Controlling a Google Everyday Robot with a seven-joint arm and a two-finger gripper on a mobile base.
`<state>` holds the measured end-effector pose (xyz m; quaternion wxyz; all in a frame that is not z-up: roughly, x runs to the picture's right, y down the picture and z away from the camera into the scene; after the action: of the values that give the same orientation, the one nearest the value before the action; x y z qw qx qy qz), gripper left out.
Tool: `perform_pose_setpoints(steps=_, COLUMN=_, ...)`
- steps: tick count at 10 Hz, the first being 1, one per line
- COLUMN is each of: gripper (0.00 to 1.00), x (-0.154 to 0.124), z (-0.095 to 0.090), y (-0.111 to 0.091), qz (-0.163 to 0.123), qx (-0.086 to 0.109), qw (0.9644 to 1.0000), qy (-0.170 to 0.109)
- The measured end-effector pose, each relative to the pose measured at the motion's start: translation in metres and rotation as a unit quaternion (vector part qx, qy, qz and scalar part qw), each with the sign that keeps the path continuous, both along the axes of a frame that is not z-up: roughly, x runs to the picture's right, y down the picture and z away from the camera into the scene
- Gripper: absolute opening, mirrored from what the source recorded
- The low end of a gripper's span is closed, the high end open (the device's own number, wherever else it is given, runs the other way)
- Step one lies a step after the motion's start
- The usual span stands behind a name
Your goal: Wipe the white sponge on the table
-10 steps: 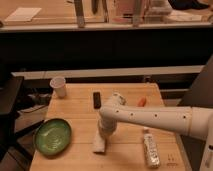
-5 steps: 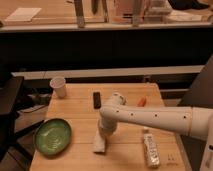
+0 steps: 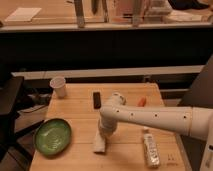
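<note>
Hand [image 3: 104, 133] and white sponge [image 3: 99, 145] meet at the front middle of the worktop [image 3: 80, 112]. The hand points straight down from the bent white arm [image 3: 150, 119] and sits on the sponge's far end, while the near end shows pale beneath it, lying flat on the wood. Whether the hand is clamped on the sponge or only pressing on it cannot be told from this view.

The hand is holding still, not making the wiping stroke itself. To do it well, the robot should apply even downward pressure, so that the soft block lies flat and does not roll or slip free. It should then drag the sponge in straight, overlapping passes over bare wood.

Free room is limited. A green plate [image 3: 52, 136] lies near on the left of the view, a clear bottle with a white label [image 3: 150, 148] near on the right, and a black bar [image 3: 96, 99] just behind. Short strokes suit best, run in the lane between plate and bottle and ended before the bar. The paper cup [image 3: 59, 86] and a small orange object [image 3: 141, 101] sit well apart toward the far edge and should not matter.
</note>
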<state>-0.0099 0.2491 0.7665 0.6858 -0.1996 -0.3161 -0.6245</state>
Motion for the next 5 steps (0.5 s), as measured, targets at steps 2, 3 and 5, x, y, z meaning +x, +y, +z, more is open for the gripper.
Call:
perform_pose_setpoints(steps=2, gripper=0.0, x=0.0018, z=0.0001, y=-0.0002, qz=0.001, qx=0.0, qw=1.0, qy=0.001)
perform_pose_setpoints(steps=3, gripper=0.0, x=0.0018, z=0.0002, y=-0.0005, qz=0.0, qx=0.0, qw=1.0, qy=0.0)
perform_pose_setpoints(steps=5, gripper=0.0, x=0.0028, z=0.0005, y=-0.001, qz=0.0, qx=0.001, qw=1.0, qy=0.0)
